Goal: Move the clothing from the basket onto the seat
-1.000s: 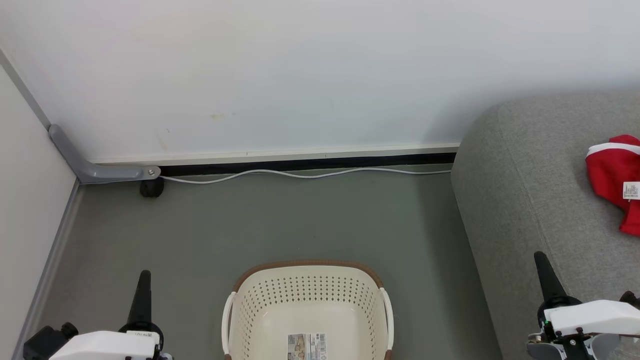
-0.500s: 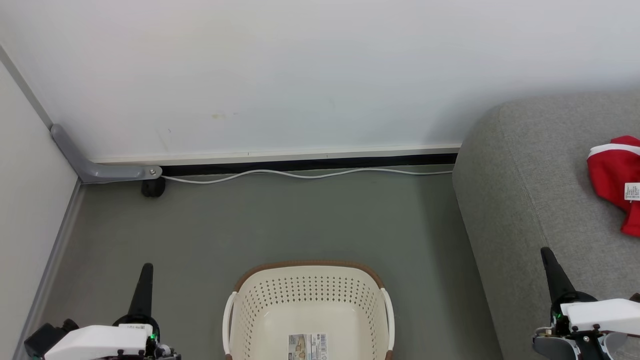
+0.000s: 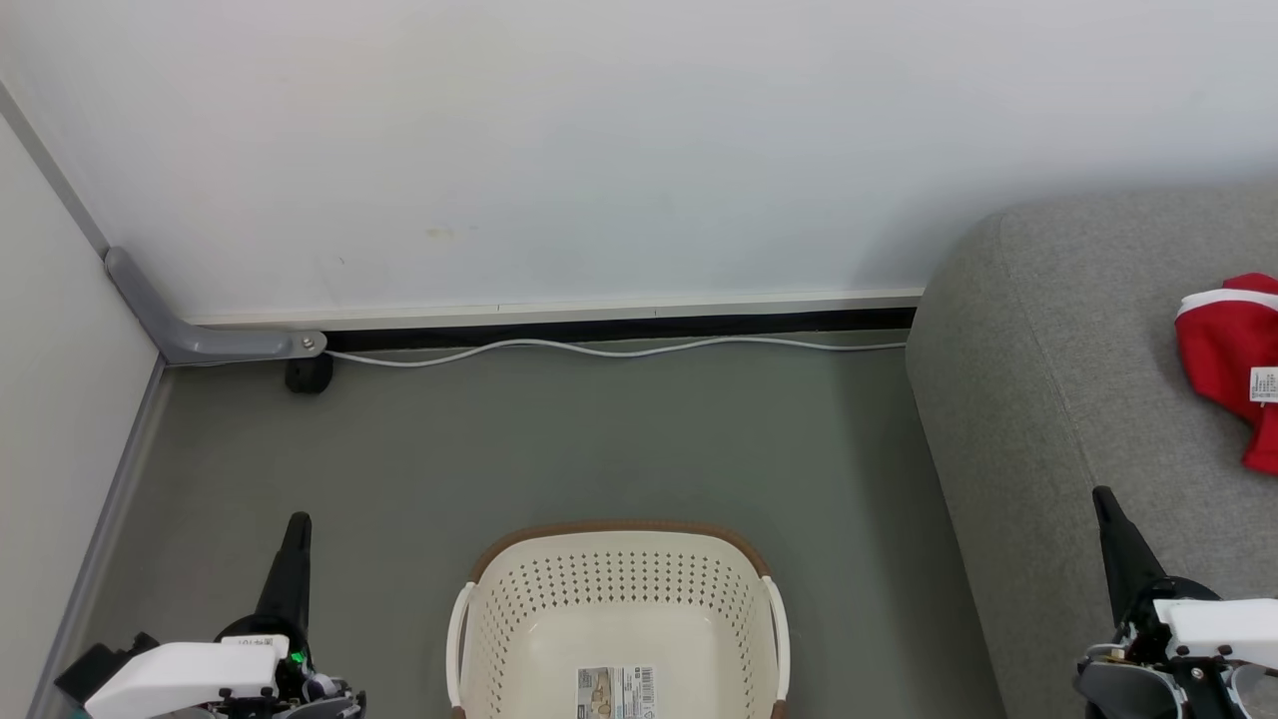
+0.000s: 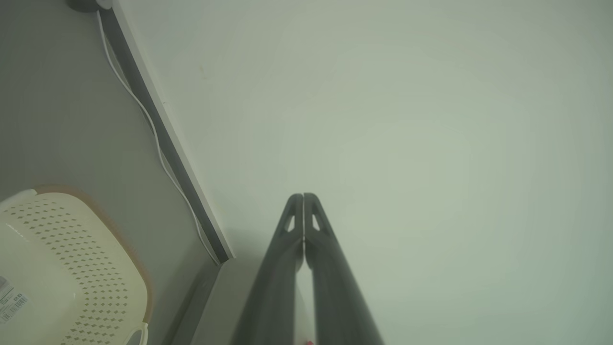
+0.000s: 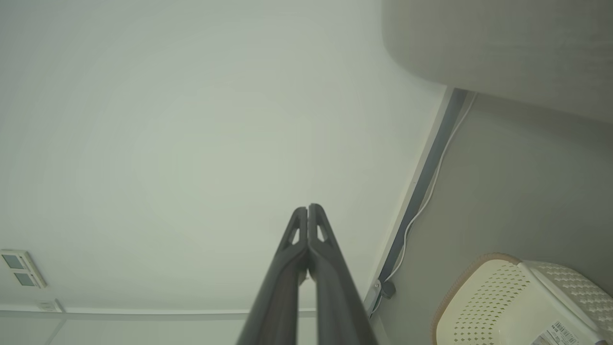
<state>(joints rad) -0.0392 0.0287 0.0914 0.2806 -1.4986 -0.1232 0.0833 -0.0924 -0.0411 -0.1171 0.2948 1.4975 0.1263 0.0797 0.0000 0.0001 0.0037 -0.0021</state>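
— When the head view is read as a clock face, where is the clothing (image 3: 1226, 350) to be found?

— It is seen at three o'clock, bunched on the seat (image 3: 1048, 399). It is red, with a white band and a small white tag, and part of it is cut off by the picture's edge.

— And the basket (image 3: 619, 574)?

— It is set on the grey floor (image 3: 599, 439) at six o'clock, near the seat's rounded end but not touching it. Its barcode sticker (image 3: 614, 691) is seen uncovered on the inside bottom. The clothing lies well apart from it.

— How are the fingers held?

— The left fingers (image 3: 288, 579) are placed at eight o'clock, left of the basket, pointing toward twelve. In the left wrist view they are shown pressed together tip to tip, with nothing pinched. The right fingers (image 3: 1123, 544) are placed at four o'clock, over the seat's near part, tilted toward eleven. In the right wrist view they are likewise shown pressed together, bare.

— What is seen behind?

— A white cable (image 3: 619, 348) is laid along the foot of the wall (image 3: 639, 150) at twelve o'clock.
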